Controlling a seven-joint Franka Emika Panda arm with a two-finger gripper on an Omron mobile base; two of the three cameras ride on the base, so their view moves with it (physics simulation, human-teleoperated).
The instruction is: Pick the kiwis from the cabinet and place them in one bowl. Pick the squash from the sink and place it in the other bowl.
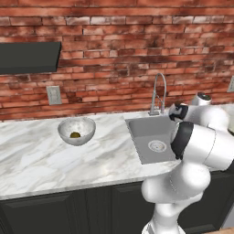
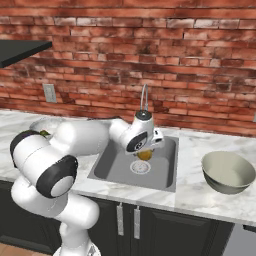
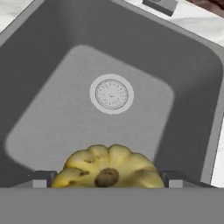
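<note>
My gripper (image 3: 108, 182) is shut on the yellow ribbed squash (image 3: 108, 168), which sits between the two fingertips. It hangs above the grey sink (image 3: 52, 87), close to the round drain (image 3: 111, 93). From the right base the squash (image 2: 144, 155) shows under the hand, over the sink (image 2: 165, 162). The other bowl (image 2: 227, 170), darker inside, stands empty on the counter right of the sink. Left of the sink (image 1: 144, 128), the pale speckled bowl (image 1: 61, 129) holds an olive-green kiwi (image 1: 75, 135). The dark cabinet (image 1: 27, 57) hangs on the wall at upper left.
A curved chrome tap (image 1: 160, 91) rises behind the sink against the brick wall. The marble counter (image 1: 32, 160) runs left and right, with dark lower cupboards (image 2: 165, 230) beneath it. An outlet (image 1: 53, 95) sits on the wall.
</note>
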